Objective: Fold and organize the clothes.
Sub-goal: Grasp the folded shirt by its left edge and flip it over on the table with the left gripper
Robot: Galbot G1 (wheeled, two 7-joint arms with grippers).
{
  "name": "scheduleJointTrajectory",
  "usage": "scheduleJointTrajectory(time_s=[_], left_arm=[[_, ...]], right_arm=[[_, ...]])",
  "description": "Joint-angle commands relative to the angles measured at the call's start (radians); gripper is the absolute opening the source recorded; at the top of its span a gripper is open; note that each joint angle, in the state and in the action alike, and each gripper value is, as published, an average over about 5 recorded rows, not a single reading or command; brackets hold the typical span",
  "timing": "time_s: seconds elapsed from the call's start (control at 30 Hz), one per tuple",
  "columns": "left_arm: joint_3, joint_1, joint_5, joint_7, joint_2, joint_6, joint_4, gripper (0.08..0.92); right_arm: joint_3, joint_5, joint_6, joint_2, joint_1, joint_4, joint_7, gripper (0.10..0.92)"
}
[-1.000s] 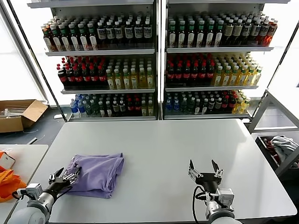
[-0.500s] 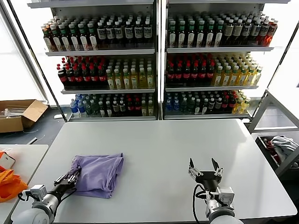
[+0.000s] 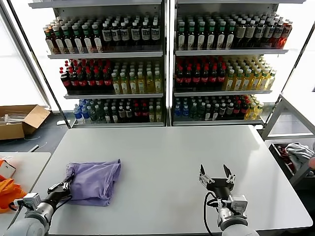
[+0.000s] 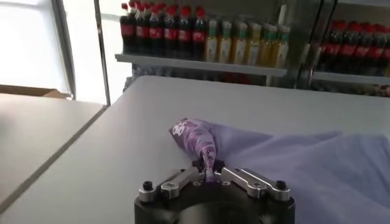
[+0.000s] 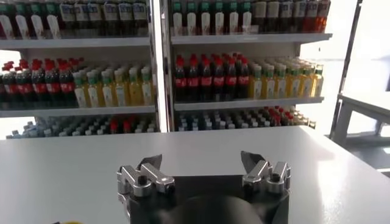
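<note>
The clothes are one lavender T-shirt (image 3: 93, 180), folded into a rough rectangle on the left part of the white table (image 3: 167, 152). My left gripper (image 3: 65, 186) is at the shirt's far-left corner, shut on a pinch of the fabric. The left wrist view shows that corner of the T-shirt (image 4: 198, 139) pulled up into a peak with printed lettering on it, caught between the closed jaws of the left gripper (image 4: 208, 170). My right gripper (image 3: 215, 176) hovers over the table's near right, open and holding nothing; in its own view the right gripper (image 5: 201, 164) shows only bare tabletop between its fingers.
Tall shelves of drink bottles (image 3: 162, 64) stand behind the table. A cardboard box (image 3: 22, 120) sits on the floor at far left, something orange (image 3: 9, 192) lies on a side table, and a bin with cloth (image 3: 298, 157) is at right.
My left gripper has closed on the shirt's far-left corner and drawn back to the left, dragging the whole shirt a little leftward. The right arm has stayed put.
</note>
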State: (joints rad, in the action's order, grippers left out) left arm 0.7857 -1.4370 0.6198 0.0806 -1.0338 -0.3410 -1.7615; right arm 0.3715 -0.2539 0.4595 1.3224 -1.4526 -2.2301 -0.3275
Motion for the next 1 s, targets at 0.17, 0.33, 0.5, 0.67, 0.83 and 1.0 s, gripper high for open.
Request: scheduleJointTrajectory(time_s=[0.17, 0.33, 0.5, 0.67, 0.83, 1.0], left_arm=[[0.349, -0.016, -0.108, -0.003, 0.191, 0.038, 0.012, 0.119], [0.324, -0.028, -0.191, 0.030, 0.197, 0.054, -0.035, 0.119], [0.159, -0.030, -0.208, 0.019, 0.137, 0.043, -0.155, 0.119], [-0.140, 0.012, -0.061, -0.124, 0.032, -0.039, -0.445, 0.119], [-0.528, 0.074, -0.274, -0.142, -0.127, -0.059, -0.493, 0.119], [-0.685, 0.191, -0.350, -0.147, -0.192, -0.051, -0.266, 0.119]], right_arm=[[-0.005, -0.013, -0.003, 0.000, 0.018, 0.012, -0.001, 0.823], [-0.009, -0.011, -0.008, 0.006, 0.013, 0.023, -0.001, 0.823], [0.004, -0.006, -0.009, 0.008, -0.008, 0.010, -0.003, 0.823], [0.033, 0.012, -0.011, 0.014, -0.049, 0.001, -0.010, 0.823], [0.056, 0.064, -0.014, 0.043, -0.109, -0.029, -0.014, 0.823], [0.047, 0.135, -0.017, 0.080, -0.153, -0.050, -0.008, 0.823]])
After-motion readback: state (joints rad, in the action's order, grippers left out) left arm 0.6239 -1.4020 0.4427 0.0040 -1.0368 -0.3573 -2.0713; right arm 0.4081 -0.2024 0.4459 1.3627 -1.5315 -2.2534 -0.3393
